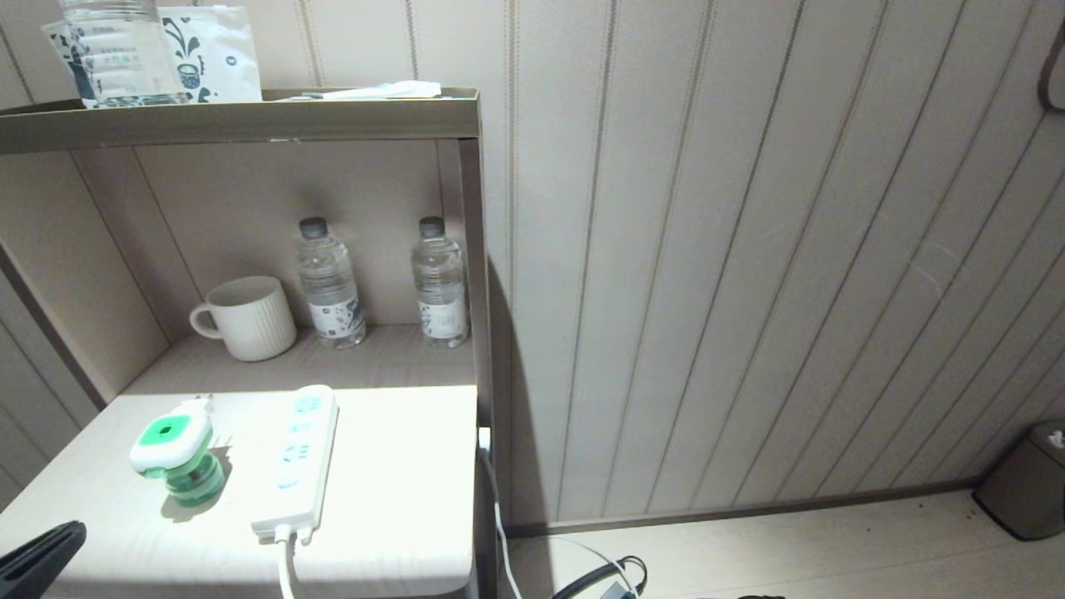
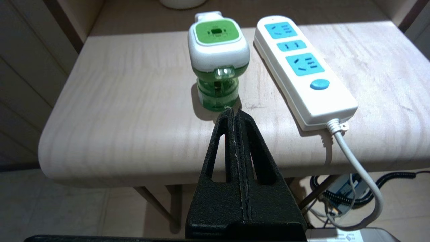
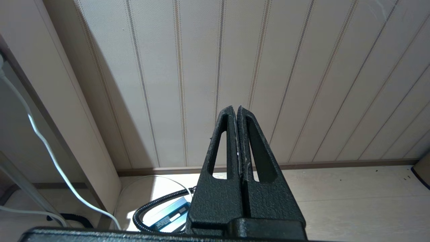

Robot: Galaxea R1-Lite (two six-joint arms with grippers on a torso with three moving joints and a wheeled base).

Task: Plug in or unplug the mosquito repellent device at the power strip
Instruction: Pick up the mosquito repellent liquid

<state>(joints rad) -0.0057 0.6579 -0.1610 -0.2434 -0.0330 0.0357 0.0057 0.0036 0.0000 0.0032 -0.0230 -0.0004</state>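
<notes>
Mosquito repellent device (image 2: 217, 64) stands unplugged on desk (image 2: 134, 111), just beside power strip (image 2: 304, 72). Left gripper (image 2: 233, 112) closed, empty, short of it. Right gripper (image 3: 235, 111) closed, parked. Grasp and plug-in remain.

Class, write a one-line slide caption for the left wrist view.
Left gripper, fingers shut, faces the unplugged mosquito repellent device standing beside the power strip.

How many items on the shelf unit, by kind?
Water bottles: 3
Mug: 1
Mosquito repellent device: 1
Power strip: 1
Printed packet: 1
Total: 7
</notes>
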